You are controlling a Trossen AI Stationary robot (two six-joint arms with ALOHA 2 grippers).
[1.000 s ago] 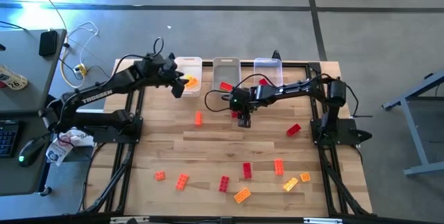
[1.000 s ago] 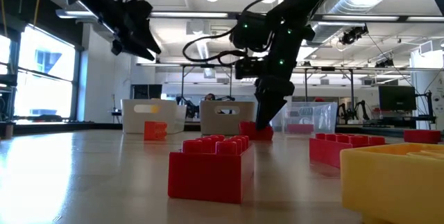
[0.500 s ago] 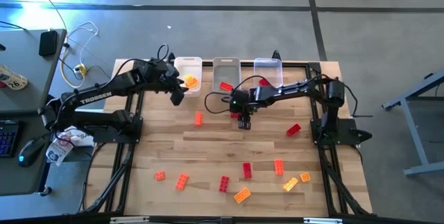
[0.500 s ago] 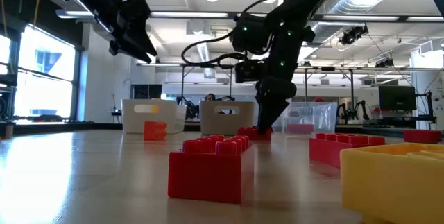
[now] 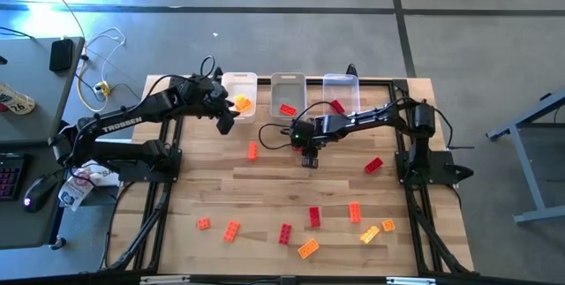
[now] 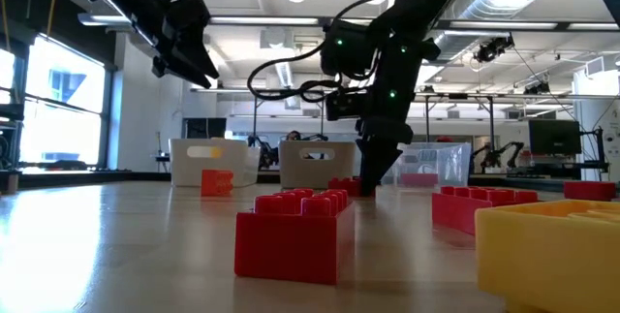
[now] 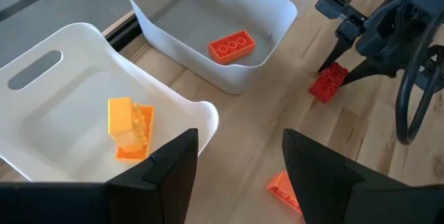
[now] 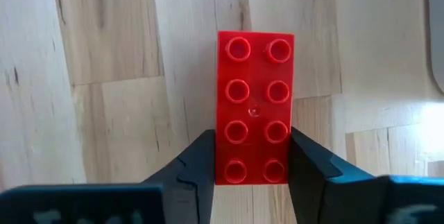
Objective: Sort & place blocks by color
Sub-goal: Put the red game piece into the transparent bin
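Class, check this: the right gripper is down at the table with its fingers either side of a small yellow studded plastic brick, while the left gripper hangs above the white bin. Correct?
One detail is wrong: the small studded plastic brick between the right gripper's fingers is red, not yellow, as the right wrist view shows. The left gripper does hang above the white bin.

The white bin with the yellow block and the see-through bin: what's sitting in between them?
Between the white bin and the clear bin stands the grey bin, holding one orange-red block. The high view shows it best.
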